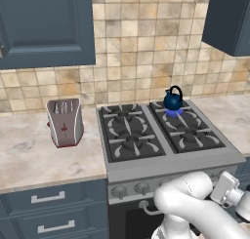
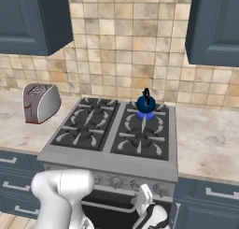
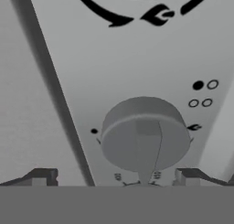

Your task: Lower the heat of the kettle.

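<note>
A kitchen wall of beige tiles runs behind a marble countertop [image 1: 29,155], with dark blue cabinets [image 1: 46,26] above. In the left base view, a silver toaster [image 1: 64,122] stands left of center on the counter, just beside the gas stove [image 1: 161,130]. The dark-blue kettle [image 1: 173,100] sits on the stove's back right burner, right of center, over a blue flame; in the right base view the kettle [image 2: 145,103] is at mid-frame. In the hand view, a round grey stove knob [image 3: 145,134] fills the lower center, on the control panel [image 3: 137,63], and the gripper [image 3: 114,177] is spread wide, 1 fingertip [image 3: 39,176] either side of it, apart from it.
</note>
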Robot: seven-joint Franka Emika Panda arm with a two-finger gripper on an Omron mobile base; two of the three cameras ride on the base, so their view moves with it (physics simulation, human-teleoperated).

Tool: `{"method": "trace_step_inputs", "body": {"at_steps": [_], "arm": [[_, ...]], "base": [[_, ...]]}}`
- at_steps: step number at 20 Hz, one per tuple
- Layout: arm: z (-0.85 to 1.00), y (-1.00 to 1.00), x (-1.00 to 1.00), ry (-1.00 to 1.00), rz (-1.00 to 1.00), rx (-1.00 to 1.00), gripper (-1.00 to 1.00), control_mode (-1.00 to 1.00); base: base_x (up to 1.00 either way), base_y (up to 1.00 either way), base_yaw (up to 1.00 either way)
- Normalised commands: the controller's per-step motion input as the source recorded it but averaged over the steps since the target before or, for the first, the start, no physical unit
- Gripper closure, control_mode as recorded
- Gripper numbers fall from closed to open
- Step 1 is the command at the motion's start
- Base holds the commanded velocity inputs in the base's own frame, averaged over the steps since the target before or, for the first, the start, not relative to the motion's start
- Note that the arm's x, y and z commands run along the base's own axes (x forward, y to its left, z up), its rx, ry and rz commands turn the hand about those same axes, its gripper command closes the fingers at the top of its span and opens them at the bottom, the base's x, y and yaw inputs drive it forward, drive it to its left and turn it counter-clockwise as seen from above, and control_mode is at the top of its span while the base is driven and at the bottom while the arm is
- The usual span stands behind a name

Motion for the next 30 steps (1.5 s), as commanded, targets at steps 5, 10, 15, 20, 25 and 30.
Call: {"method": "trace_step_inputs", "body": {"at_steps": [5, 10, 15, 20, 25, 30], "arm": [[-0.25, 0.0, 0.36, -0.08, 0.0, 0.0, -1.0, -1.0], [-0.3, 0.0, 0.32, -0.07, 0.0, 0.0, -1.0, -1.0], [-0.33, -0.01, 0.23, -0.01, 0.0, 0.0, -1.0, -1.0], [-0.2, -0.02, 0.16, 0.0, 0.0, 0.0, -1.0, -1.0], [-0.05, -0.02, 0.17, 0.08, 0.0, 0.0, -1.0, -1.0], [-0.02, -0.06, 0.13, 0.18, -0.01, 0.0, -1.0, -1.0]], "base": [[0.0, 0.0, 0.0], [0.0, 0.0, 0.0], [0.0, 0.0, 0.0], [0.0, 0.0, 0.0], [0.0, 0.0, 0.0], [0.0, 0.0, 0.0]]}}
